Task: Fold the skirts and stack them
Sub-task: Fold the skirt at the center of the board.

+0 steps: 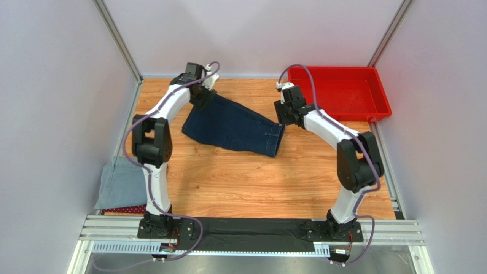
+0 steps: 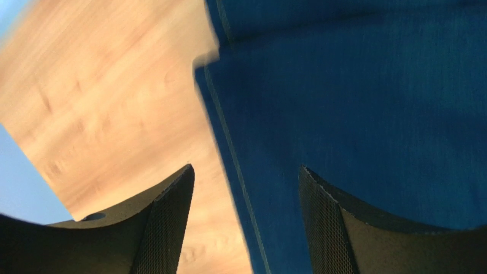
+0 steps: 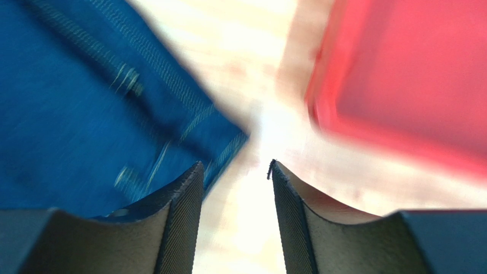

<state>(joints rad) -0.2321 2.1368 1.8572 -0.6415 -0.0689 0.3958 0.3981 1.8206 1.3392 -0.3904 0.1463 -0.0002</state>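
Note:
The dark navy denim skirt point(image 1: 231, 127) lies spread on the wooden table point(image 1: 257, 182) at the back middle. My left gripper point(image 1: 206, 97) is open just above its far left corner; its stitched edge point(image 2: 240, 171) runs between the fingers. My right gripper point(image 1: 284, 121) is open beside the skirt's right end, with the waistband corner point(image 3: 223, 142) left of the gap and only table between the fingers. The light blue-grey denim skirt point(image 1: 121, 182) lies folded at the near left on top of the dark red dotted skirt point(image 1: 124, 210).
A red plastic tray point(image 1: 343, 94) stands at the back right, close to my right gripper, and shows in the right wrist view point(image 3: 411, 80). Grey walls close in the table on the left, back and right.

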